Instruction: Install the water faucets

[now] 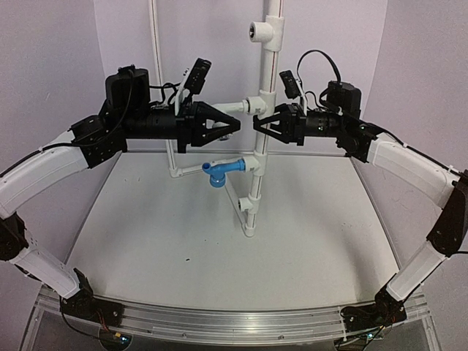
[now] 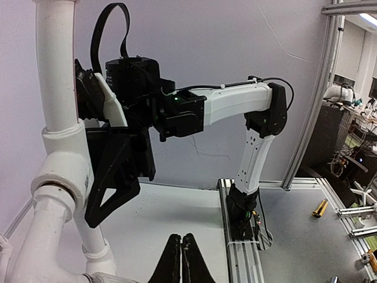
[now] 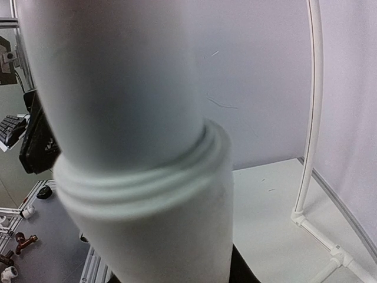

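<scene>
2 claws face each other at the upright white pipe [image 1: 261, 157] of a pipe frame that stands on the desk [image 1: 146, 241]. The right claw [image 1: 259, 124] is closed around that pipe, gripping it just below a tee fitting [image 1: 257, 102]. In the right wrist view the pipe sits so close that it fills most of the picture, blurred. The left claw [image 1: 235, 129] hangs just left of the pipe without touching it. In the left wrist view its 2 fingers [image 2: 172, 262] are pressed together with nothing between them.

The blue faucet [image 1: 218, 174] is left of the pipe and lower than both claws. Its stem runs sideways into a fitting on the pipe, and its body stays clear of the desk. What looks like the white faucet [image 1: 232, 107] sticks out to the left from the tee fitting, just above the tip of the left claw; its shape is too small to make out fully. 1 more tee, the top tee [image 1: 262, 31], sits higher on the pipe with its round opening facing left.
</scene>
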### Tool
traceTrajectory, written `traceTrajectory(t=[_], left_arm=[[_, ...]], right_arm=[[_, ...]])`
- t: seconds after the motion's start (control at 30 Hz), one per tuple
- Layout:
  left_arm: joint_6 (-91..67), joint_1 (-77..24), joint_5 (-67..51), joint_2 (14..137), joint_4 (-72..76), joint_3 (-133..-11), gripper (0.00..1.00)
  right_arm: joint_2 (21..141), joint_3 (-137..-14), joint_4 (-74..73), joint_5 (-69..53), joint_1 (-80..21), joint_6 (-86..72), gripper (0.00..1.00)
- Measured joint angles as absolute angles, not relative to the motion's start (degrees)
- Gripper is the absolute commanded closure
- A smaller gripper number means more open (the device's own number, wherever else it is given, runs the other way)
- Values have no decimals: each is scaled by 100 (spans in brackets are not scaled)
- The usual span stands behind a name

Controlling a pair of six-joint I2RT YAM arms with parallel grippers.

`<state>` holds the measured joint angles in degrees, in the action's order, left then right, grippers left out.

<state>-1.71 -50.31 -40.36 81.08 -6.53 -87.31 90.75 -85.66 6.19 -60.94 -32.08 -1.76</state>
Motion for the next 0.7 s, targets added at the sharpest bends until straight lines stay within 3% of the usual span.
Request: traceTrajectory(t=[0.7], left_arm=[[-692, -4935, -2931, 7909, 295, -7384, 98]], right_arm=[[9080, -8573, 624, -6068, -3192, -178, 100]])
